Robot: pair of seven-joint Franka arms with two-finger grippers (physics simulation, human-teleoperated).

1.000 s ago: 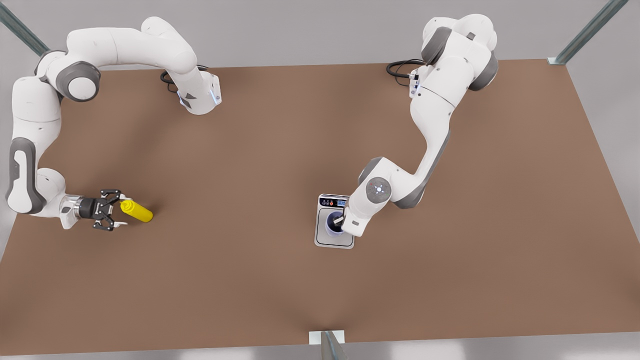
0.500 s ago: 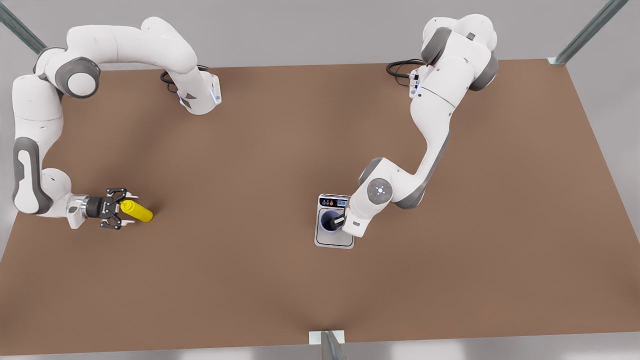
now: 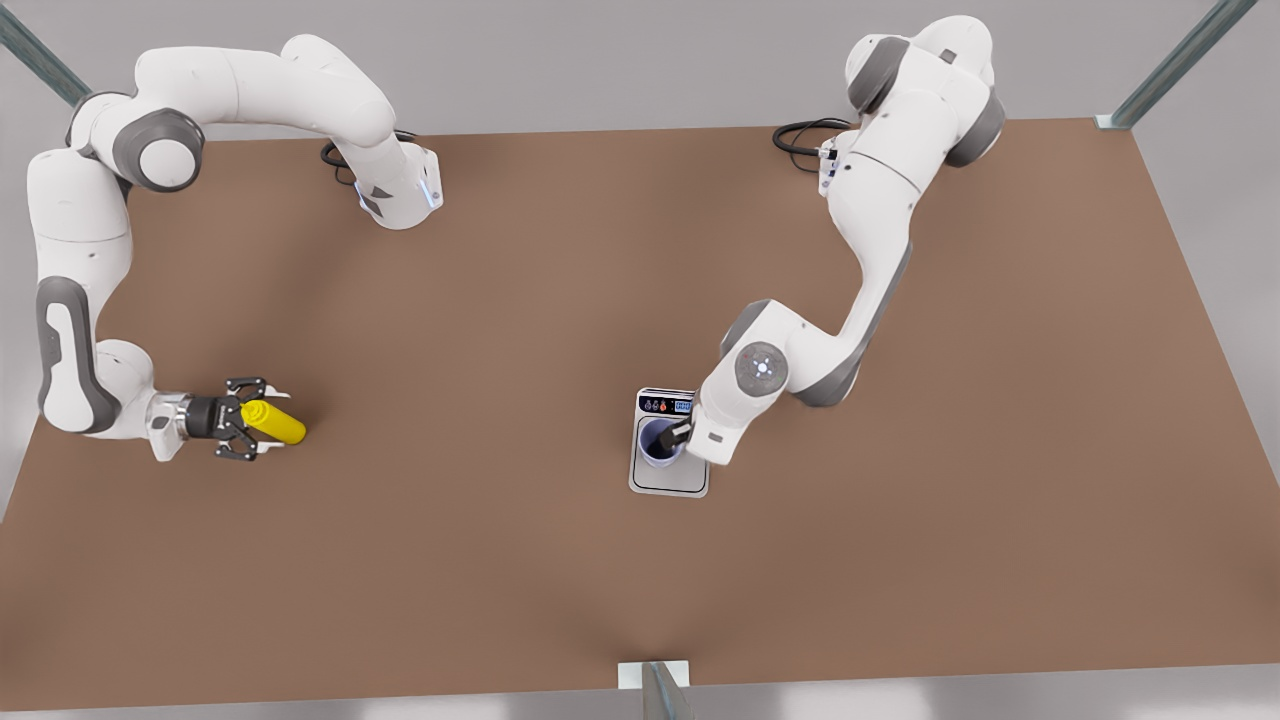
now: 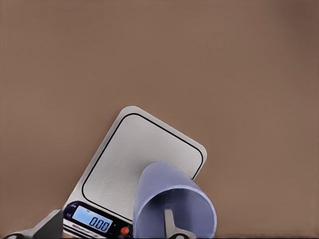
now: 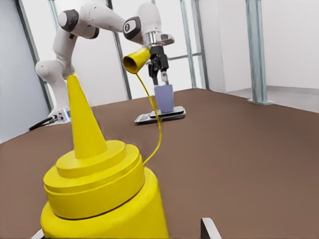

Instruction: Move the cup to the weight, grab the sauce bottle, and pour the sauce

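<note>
The yellow sauce bottle (image 3: 276,424) (image 5: 104,199) stands upright near the table's edge at the front view's left, its tethered cap hanging off the nozzle. My right gripper (image 3: 254,420) is open and reaches in sideways, one finger (image 5: 208,228) on each side of the bottle, clear of it. The lavender cup (image 3: 657,446) (image 4: 174,199) (image 5: 164,98) stands on the weight (image 3: 668,482) (image 4: 129,159), which reads 0.00. Above the cup's rim my left gripper (image 3: 678,435) (image 5: 160,74) is open, with one finger (image 4: 169,223) dipping inside.
The brown table (image 3: 500,330) is bare between the two arms. Both arm bases stand at the far edge. Metal frame posts (image 3: 660,690) rise at the table's corners and at the middle of the near edge.
My right gripper has slid toward the sauce bottle until its fingers flank it. My left gripper has drawn back and up a little from the cup, which stays on the weight.
</note>
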